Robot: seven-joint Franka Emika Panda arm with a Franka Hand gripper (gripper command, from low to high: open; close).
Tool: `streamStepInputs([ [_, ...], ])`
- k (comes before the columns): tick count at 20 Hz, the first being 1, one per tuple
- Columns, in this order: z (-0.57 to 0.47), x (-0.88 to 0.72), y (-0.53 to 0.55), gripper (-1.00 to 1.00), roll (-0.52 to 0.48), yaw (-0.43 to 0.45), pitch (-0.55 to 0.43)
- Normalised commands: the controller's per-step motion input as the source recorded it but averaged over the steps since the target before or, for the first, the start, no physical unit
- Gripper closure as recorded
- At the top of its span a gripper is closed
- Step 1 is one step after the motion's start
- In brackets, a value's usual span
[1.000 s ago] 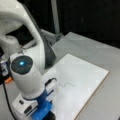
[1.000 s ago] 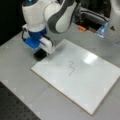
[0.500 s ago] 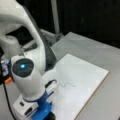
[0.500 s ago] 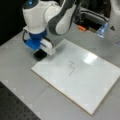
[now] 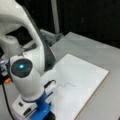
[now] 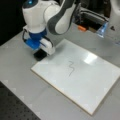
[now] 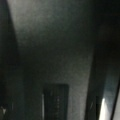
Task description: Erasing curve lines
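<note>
The curve lines (image 5: 65,85) (image 6: 71,68) are a short thin dark squiggle near the middle of the white board (image 5: 85,70) (image 6: 87,85), visible in both front views. My gripper (image 6: 42,51) (image 5: 46,112) hangs low just off the board's corner at a front view's left, well away from the squiggle. Right under it on the grey table lies a black block eraser (image 6: 40,55) (image 7: 56,101). In the wrist view the eraser sits between two dark fingers (image 7: 102,75) that stand wide apart and do not touch it. The gripper looks open.
An orange object (image 6: 81,28) and a pale blue item (image 6: 102,28) lie behind the board by other equipment. A dark perforated surface (image 6: 15,107) borders the grey table at the lower left. A metal post (image 5: 56,17) stands behind the table.
Almost nothing differs. The gripper stays over the black eraser at the board's corner, perhaps slightly lower. The squiggle looks the same.
</note>
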Motion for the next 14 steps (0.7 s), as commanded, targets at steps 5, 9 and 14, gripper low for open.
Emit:
streamStepInputs([
  [5, -0.05, -0.03, 0.00, 1.00, 0.099, -0.084, -0.072],
  [9, -0.04, -0.04, 0.02, 1.00, 0.071, -0.094, -0.053],
  [14, -0.05, -0.03, 0.08, 1.00, 0.080, -0.114, -0.043],
])
